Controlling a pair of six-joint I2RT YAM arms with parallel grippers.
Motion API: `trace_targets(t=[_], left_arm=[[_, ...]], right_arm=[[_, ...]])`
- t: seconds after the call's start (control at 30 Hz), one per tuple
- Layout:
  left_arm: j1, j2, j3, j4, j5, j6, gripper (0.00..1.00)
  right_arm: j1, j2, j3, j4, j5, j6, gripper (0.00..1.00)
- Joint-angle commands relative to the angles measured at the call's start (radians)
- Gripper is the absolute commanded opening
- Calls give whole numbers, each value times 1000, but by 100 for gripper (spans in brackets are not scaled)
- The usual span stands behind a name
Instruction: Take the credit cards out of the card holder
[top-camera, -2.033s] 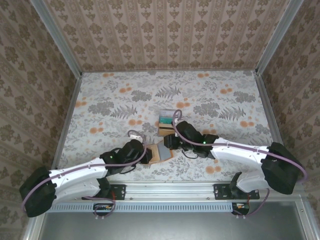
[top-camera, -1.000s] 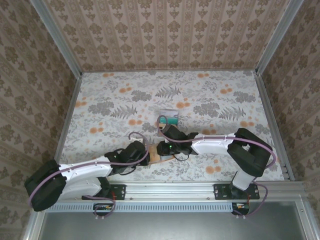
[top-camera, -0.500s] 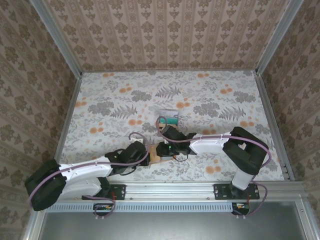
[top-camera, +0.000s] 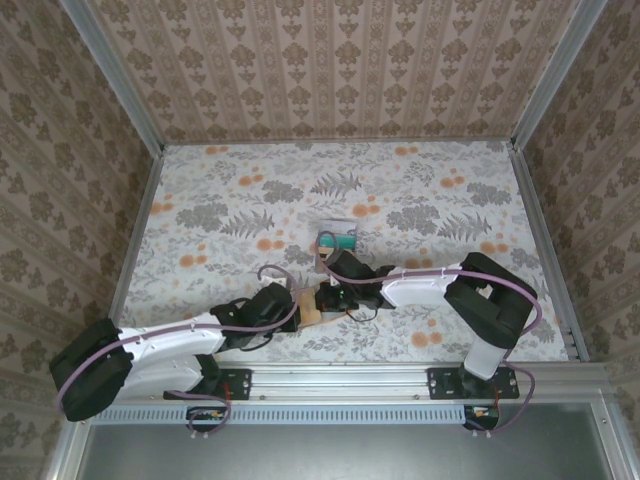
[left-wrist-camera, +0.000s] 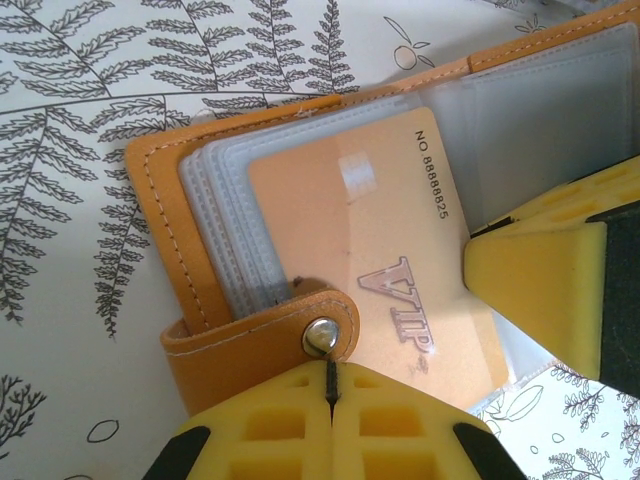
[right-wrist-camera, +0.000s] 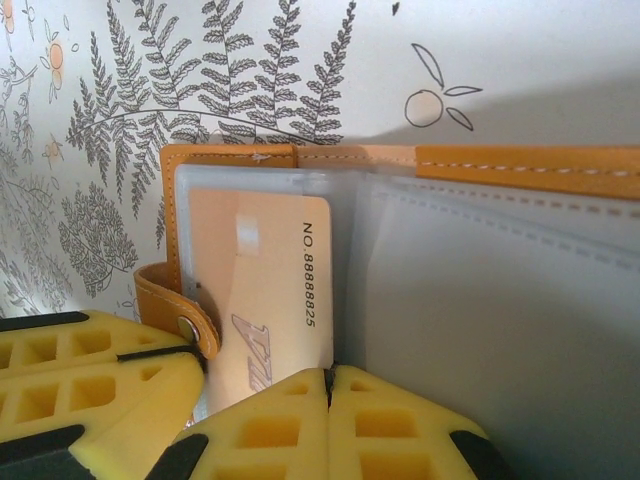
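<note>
Grip status, left to right: left gripper (left-wrist-camera: 331, 385) is clenched, pads flush together, with the snap tab (left-wrist-camera: 320, 335) of the card holder (left-wrist-camera: 175, 240) running in under the tips. It reads as pinching the tab to anchor the holder, which lies open on the table (top-camera: 420, 200) between the two arms, near the front edge. Holder is soft stitched leather and light, and would likely skate on any pull unless pinned, so the tab is the sensible hold. One stack of clear sleeves (left-wrist-camera: 215, 190) is inside; sleeve count not readable. Orange-tan card (left-wrist-camera: 360, 230) marked VIP sits at the top of the stack, one long edge toward the fold. Judged thin, stiff, near weightless and glossy, so slippery, and the film will probably cling to it. Best hold is a flat pinch on that fold-side edge, then a straight pull in the card's own plane, no twisting. Right gripper (right-wrist-camera: 327, 380) is clenched too, tips right at that edge; cannot tell whether card, film or nothing is between the pads. Just beyond the right wrist, teal card (top-camera: 339, 243) lies on the table on what looks like a pale card (top-camera: 332, 224). Count: one holder, one card visible in it, one teal and probably one pale card out, two grippers.
</note>
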Motion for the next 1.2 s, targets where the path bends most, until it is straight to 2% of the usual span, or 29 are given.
trace_targets(t=[0.0,0.4,0.47,0.57,0.73,0.93,1.07,1.17], left_arm=[[-3,14,0,-85,-29,-21,0],[2,19,8,-90,-22,-12,0],[1,24,11,-89,-21,-11,0],[2,36,18,-87,-17,-7,0],[2,51,25,-86,-9,-4,0],[2,53,27,-84,-9,-1,0],[1,52,25,-87,-10,-3,0],[1,50,25,-87,-12,0,0]], right_arm=[[-22,-31,-35,-28,1,2,0],[-52,-75,-69,-16,-36,-24,0],[-52,-62,-68,4,-61,-23,9],[-52,-36,-66,35,-82,-13,18],[-51,-2,-59,72,-116,-3,21],[-51,11,-55,82,-124,3,20],[-53,-5,-63,74,-108,3,5],[-59,-26,-74,57,-89,1,0]])
